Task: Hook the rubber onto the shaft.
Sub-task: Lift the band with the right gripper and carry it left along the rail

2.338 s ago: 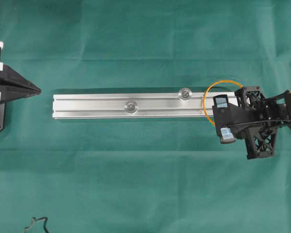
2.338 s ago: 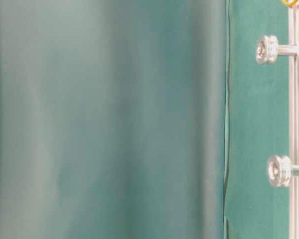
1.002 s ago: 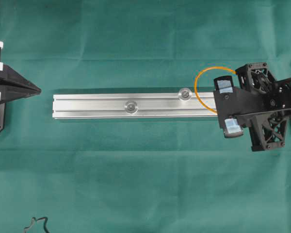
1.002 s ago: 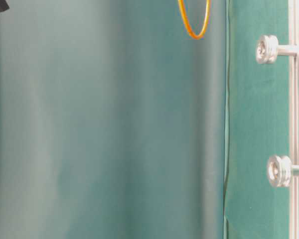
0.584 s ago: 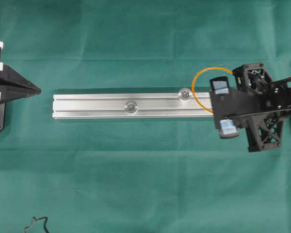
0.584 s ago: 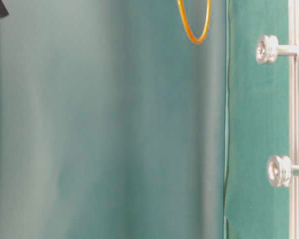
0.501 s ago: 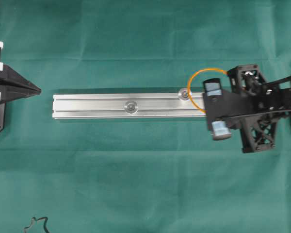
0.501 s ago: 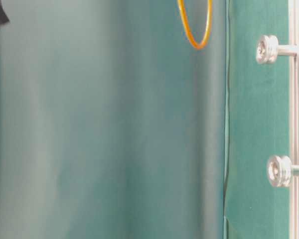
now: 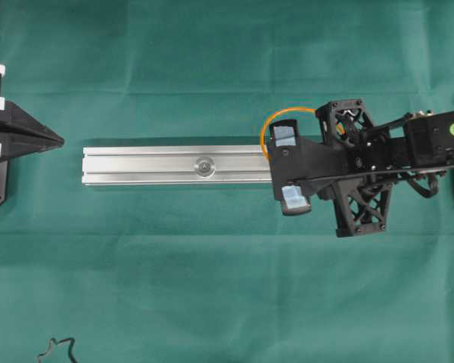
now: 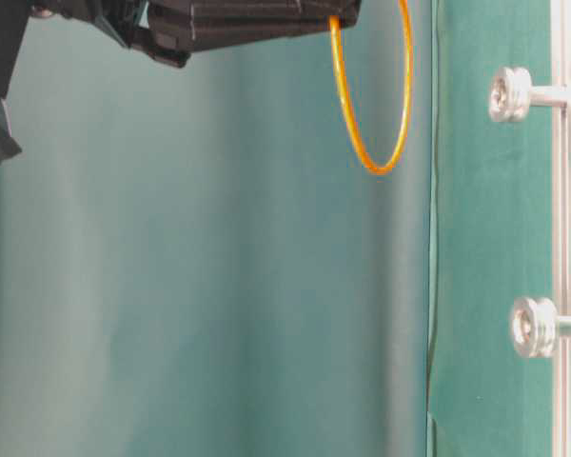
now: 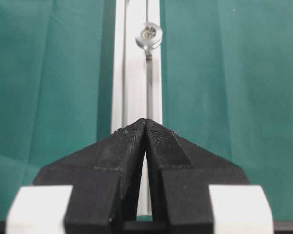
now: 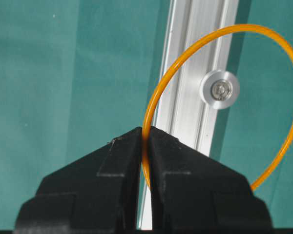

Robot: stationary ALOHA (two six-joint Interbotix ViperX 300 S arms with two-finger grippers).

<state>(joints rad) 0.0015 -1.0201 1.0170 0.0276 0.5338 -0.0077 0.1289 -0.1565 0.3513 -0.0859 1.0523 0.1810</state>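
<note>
The rubber (image 12: pixel 244 27) is a thin orange loop pinched at its left side by my right gripper (image 12: pixel 146 129), which is shut on it. In the right wrist view a silver shaft (image 12: pixel 219 91) on the rail (image 12: pixel 195 53) shows through the loop. At table level the rubber (image 10: pixel 381 168) hangs from the gripper (image 10: pixel 347 17), clear of both shafts (image 10: pixel 510 94) (image 10: pixel 533 327). From overhead the right gripper (image 9: pixel 276 155) covers the right-hand shaft; the rubber (image 9: pixel 287 112) arcs behind it and the other shaft (image 9: pixel 205 165) shows. My left gripper (image 11: pixel 145 121) is shut and empty.
The silver rail (image 9: pixel 151 165) lies across the green cloth, its left end just short of the left gripper (image 9: pixel 59 139). A small dark wiry squiggle (image 9: pixel 57 349) lies at the bottom left edge. The cloth has folds around the rail.
My right gripper has carried the rubber left along the rail and now covers the right-hand shaft from overhead. The loop reaches further into the table-level view. The left gripper has not moved.
</note>
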